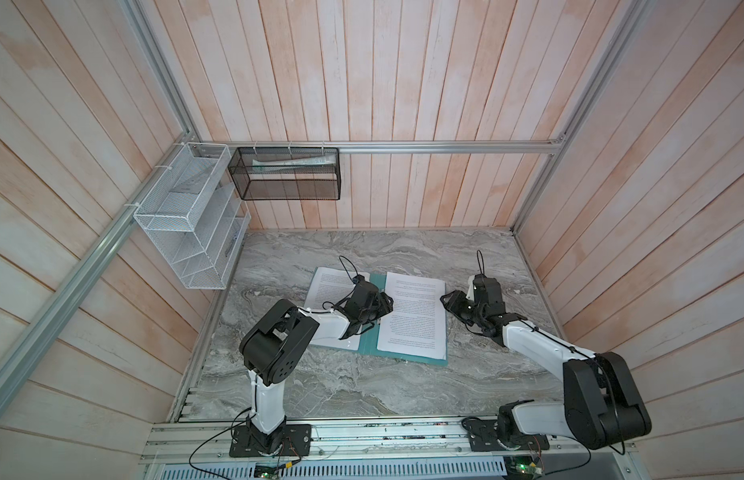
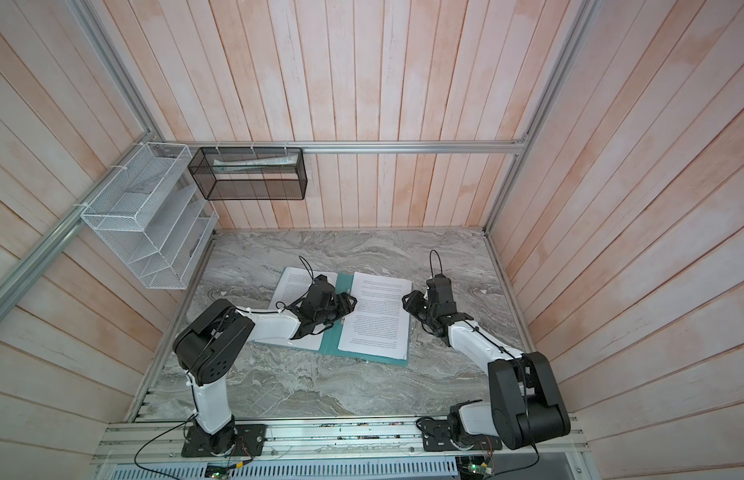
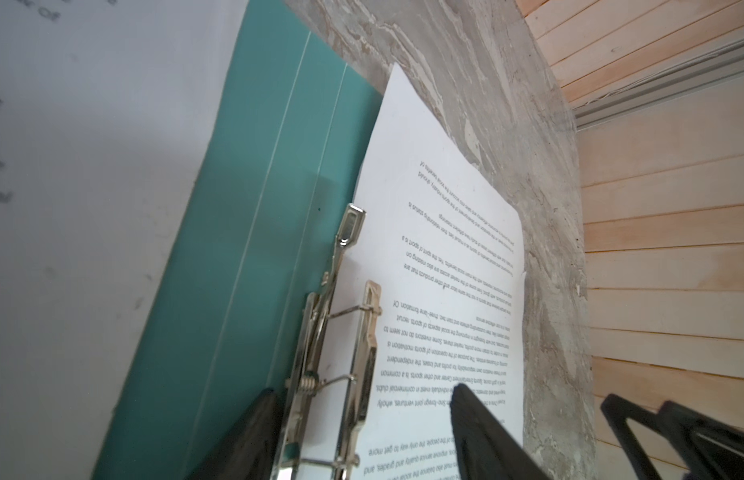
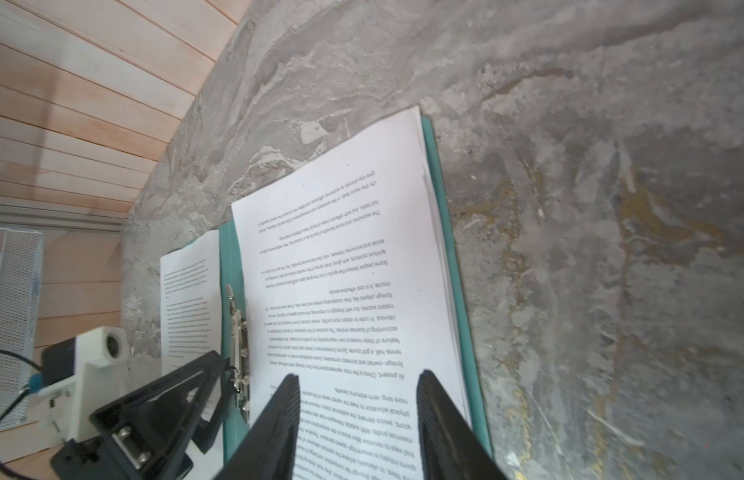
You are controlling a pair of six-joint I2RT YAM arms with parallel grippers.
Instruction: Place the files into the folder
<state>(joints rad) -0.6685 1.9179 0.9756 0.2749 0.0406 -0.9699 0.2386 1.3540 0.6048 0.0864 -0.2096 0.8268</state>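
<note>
Left gripper (image 3: 364, 392) hangs half open, empty, astride the silver metal clip (image 3: 368, 328) of the teal-green folder (image 3: 245, 249); white printed paper sheets (image 4: 341, 249) lie under its fingertip, seemingly not yet clamped. Right gripper (image 4: 358, 374), part-open and empty, should pin them while the clip closes

1. The files (image 1: 414, 316) are white matt paper with black print.
2. The folder (image 3: 254, 249) is teal and smooth, with a faint sheen; card or plastic, I cannot tell.
3. Its clip (image 3: 370, 345) is bright, polished, silvery metal.
4. The table (image 1: 362, 395) looks like grey veined stone, matt.
5. The walls (image 1: 403, 83) are pale, washed wood planks.
6. At ten o'clock of the table, the rack (image 1: 183, 208) is white-painted wire mesh; at eleven o'clock, the basket (image 1: 287, 178) is black mesh.
7. The left gripper (image 3: 362, 390) has fingers (image 3: 486, 432) of black matt plastic.
</note>
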